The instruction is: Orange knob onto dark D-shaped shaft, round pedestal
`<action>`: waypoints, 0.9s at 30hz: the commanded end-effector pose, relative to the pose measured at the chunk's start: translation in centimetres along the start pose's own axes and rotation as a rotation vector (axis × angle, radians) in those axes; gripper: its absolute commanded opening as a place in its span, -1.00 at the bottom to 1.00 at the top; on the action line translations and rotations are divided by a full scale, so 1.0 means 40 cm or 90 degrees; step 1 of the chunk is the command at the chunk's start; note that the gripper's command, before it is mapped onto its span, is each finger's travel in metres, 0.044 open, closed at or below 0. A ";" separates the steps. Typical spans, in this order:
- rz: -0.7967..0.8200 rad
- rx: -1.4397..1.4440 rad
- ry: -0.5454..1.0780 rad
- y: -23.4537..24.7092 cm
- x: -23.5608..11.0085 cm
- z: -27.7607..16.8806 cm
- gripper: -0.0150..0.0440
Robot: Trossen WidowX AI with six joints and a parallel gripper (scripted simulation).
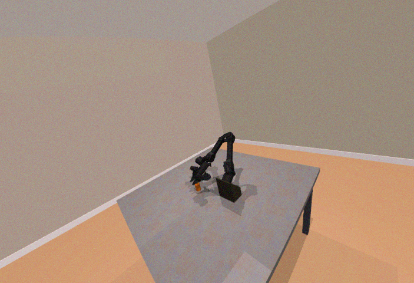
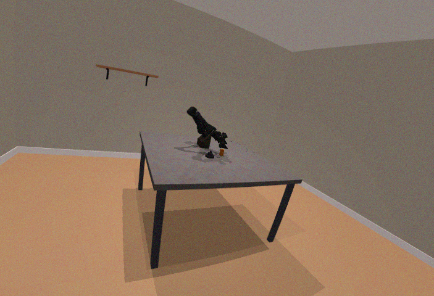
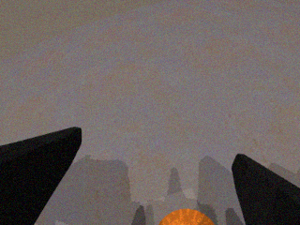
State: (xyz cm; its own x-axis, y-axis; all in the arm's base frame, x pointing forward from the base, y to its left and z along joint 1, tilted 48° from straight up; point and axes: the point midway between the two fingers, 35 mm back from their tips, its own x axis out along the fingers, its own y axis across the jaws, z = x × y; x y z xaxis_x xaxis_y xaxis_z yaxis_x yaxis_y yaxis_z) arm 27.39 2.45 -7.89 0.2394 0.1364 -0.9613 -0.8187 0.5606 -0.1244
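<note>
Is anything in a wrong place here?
Yes. The orange knob stands on the table beside the pedestal, not on its shaft. The open hand hangs above the knob, holding nothing.

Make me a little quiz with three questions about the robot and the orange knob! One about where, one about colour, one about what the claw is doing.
1. Where is the knob?
A. On the wall shelf
B. Standing on the table, beside the dark pedestal
C. On the floor

2. What colour is the robot arm?
A. Black
B. White
C. Blue

3. What are the jaws of the gripper doing?
A. Squeezing the knob
B. Shut tight on nothing
C. Spread wide, holding nothing

Answers:
1 B, the exterior view shows the knob upright on the table top, apart from the pedestal.
2 A, the arm is black in the top and exterior views.
3 C, the wrist view shows the two fingers far apart with the knob below them, free.
</note>
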 end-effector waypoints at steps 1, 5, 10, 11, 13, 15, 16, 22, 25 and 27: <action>0.006 0.057 0.303 0.017 0.005 -0.001 1.00; -0.072 0.038 0.485 0.012 -0.040 0.027 1.00; -0.187 -0.015 0.609 0.000 -0.098 0.084 1.00; -0.187 -0.015 0.609 0.000 -0.098 0.084 1.00; -0.187 -0.015 0.609 0.000 -0.098 0.084 1.00; -0.187 -0.015 0.609 0.000 -0.098 0.084 1.00; -0.187 -0.015 0.609 0.000 -0.098 0.084 1.00; -0.187 -0.015 0.609 0.000 -0.098 0.084 1.00; -0.187 -0.015 0.609 0.000 -0.098 0.084 1.00; -0.187 -0.015 0.609 0.000 -0.098 0.084 1.00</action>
State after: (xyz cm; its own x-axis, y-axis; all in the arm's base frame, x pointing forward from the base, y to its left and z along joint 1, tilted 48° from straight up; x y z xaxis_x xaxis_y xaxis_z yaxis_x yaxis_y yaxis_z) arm 28.10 4.85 -3.43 -0.0768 -0.7110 -0.6990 -0.8088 0.4544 -0.3733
